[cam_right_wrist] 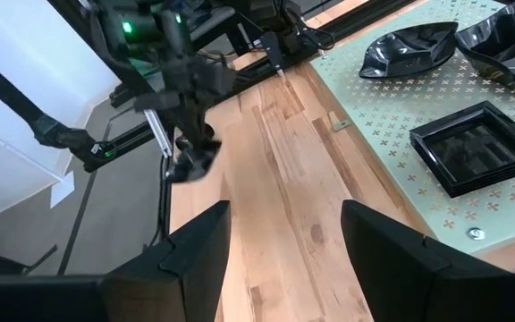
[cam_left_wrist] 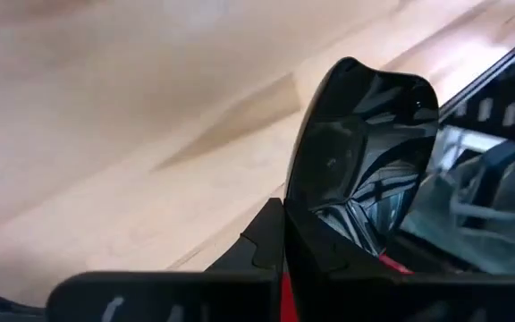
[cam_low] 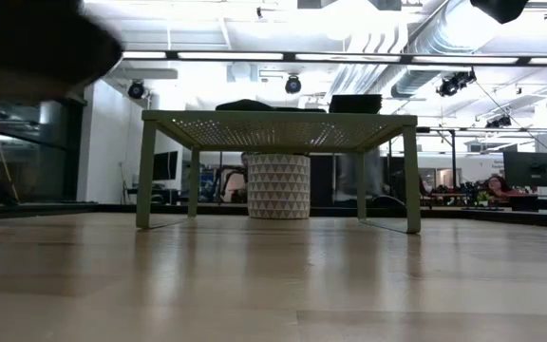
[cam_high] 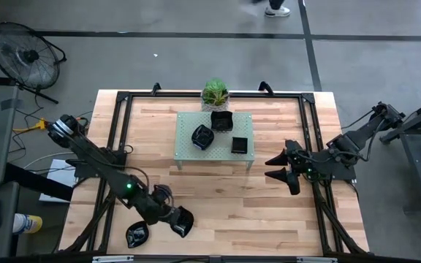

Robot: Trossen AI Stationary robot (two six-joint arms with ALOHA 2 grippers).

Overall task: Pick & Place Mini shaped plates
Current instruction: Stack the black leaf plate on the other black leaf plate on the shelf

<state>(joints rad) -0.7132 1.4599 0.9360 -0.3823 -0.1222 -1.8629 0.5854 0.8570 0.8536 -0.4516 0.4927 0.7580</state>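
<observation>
The left gripper (cam_high: 180,221) hangs over the near edge of the wooden table (cam_high: 218,204), its fingers clamped together on a glossy black mini plate (cam_left_wrist: 360,152). In the left wrist view that held plate stands up from between the fingers, its curved rim rising clear above them and the bare boards showing beyond. Another black dish (cam_high: 137,234) lies on the table just beside that gripper, on the side nearer the table's left corner.

Across the table, the right gripper (cam_high: 278,166) hovers above the boards with its two fingers about half open and nothing between them. Just ahead of it stands the pale green perforated rack (cam_high: 188,150), carrying three more black dishes: a square plate (cam_right_wrist: 477,148) nearest the open fingers, a leaf-like plate (cam_right_wrist: 409,49) farther along, and a third dish (cam_high: 221,121) toward the rack's far edge. A small green potted plant (cam_high: 215,93) sits beyond the rack, well apart from both grippers.
</observation>
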